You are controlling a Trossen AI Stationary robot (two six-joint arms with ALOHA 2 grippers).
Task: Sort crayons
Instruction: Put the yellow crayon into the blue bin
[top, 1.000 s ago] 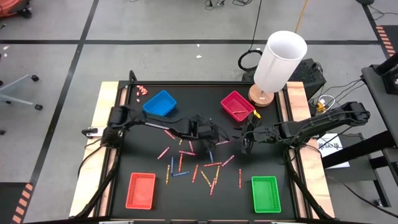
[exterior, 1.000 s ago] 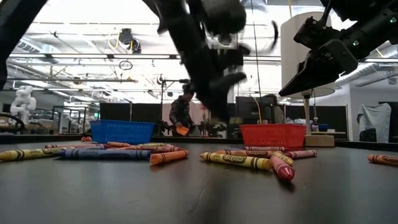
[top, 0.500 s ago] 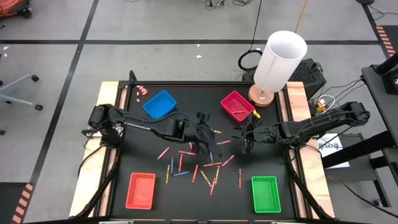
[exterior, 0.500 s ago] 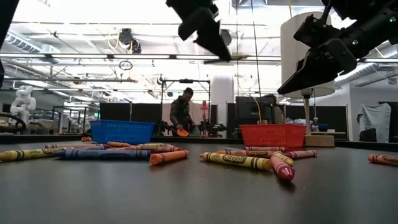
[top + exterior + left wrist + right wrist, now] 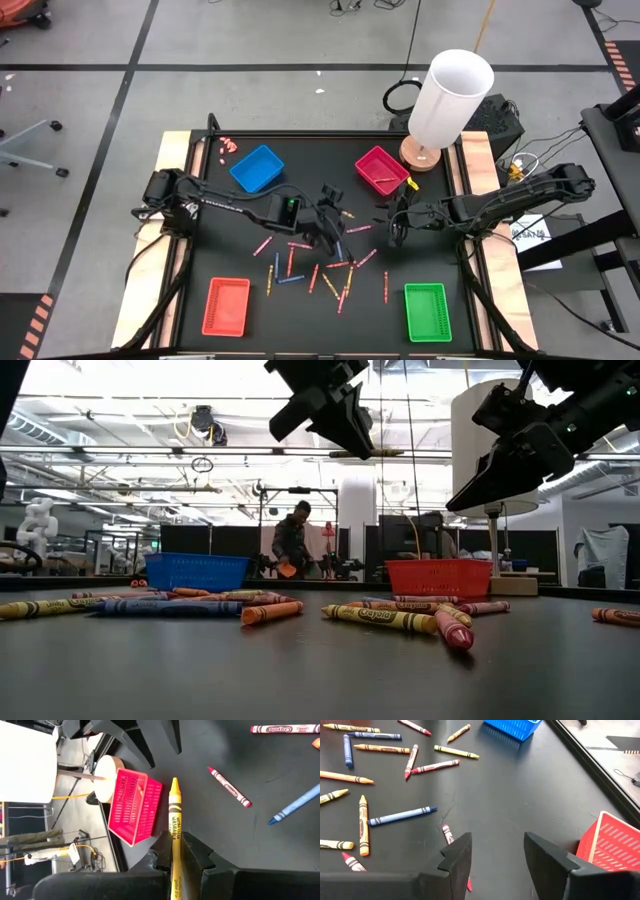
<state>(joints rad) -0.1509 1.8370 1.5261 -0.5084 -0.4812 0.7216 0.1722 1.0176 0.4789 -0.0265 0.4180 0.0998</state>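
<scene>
Many crayons [image 5: 320,265] in yellow, red, blue, orange and pink lie scattered flat on the black table [image 5: 200,250]. My left gripper [image 5: 335,207] hangs above the middle of the table, shut on a yellow crayon [image 5: 174,810]. The crayon's tip points toward my right gripper. In the low view this gripper [image 5: 340,425] is high above the crayons [image 5: 385,617]. My right gripper [image 5: 393,222] waits open over the table's right half, nothing between its fingers [image 5: 497,851]. My left gripper pinches the yellow crayon's wrapped shaft [image 5: 174,832] between its two fingers. The crayon lies along the fingers, and its front half with the pointed tip [image 5: 174,782] sticks out past them. The fingers slant down from the table's left. The crayon is lifted clear.
A blue tray [image 5: 257,166] stands at the far left and the magenta tray [image 5: 382,169] at the far right. Near the front stand a red tray [image 5: 227,305] and a green tray [image 5: 428,311]. A tall white cylinder [image 5: 450,95] rises beyond the far right corner.
My left gripper has risen from just above the scattered crayons to well above the table and has rolled about its own pointing line, staying shut. Most of the rise came in the first half second. The crayons on the table have kept their places.
</scene>
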